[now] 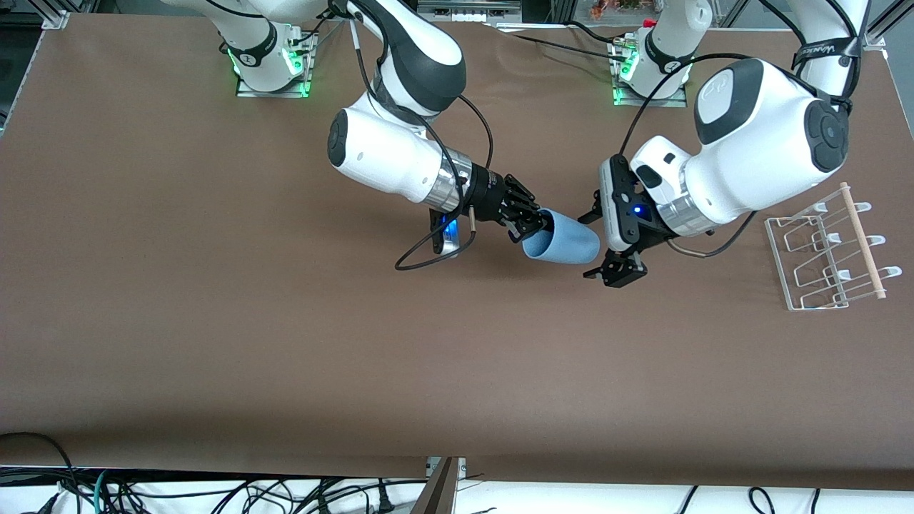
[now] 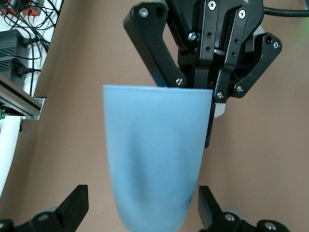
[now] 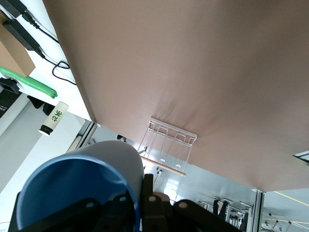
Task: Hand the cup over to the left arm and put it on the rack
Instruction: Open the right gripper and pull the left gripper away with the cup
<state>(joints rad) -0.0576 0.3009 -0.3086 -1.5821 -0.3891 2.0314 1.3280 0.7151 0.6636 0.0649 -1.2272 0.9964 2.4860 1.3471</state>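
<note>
The light-blue cup [image 1: 564, 243] hangs on its side in the air over the middle of the table. My right gripper [image 1: 528, 227] is shut on its rim, one finger inside and one outside, as the right wrist view shows [image 3: 140, 205] with the cup [image 3: 82, 186] in front of it. My left gripper [image 1: 587, 245] is open, its fingers on either side of the cup's base end without touching it. In the left wrist view the cup [image 2: 154, 159] fills the middle, my left gripper [image 2: 142, 210] straddles its base, and the right gripper [image 2: 193, 82] grips the rim.
The white wire rack [image 1: 828, 250] with its wooden rod stands on the table at the left arm's end; it also shows in the right wrist view [image 3: 169, 145]. A brown cloth [image 1: 285, 321] covers the table. Cables hang off the edge nearest the front camera.
</note>
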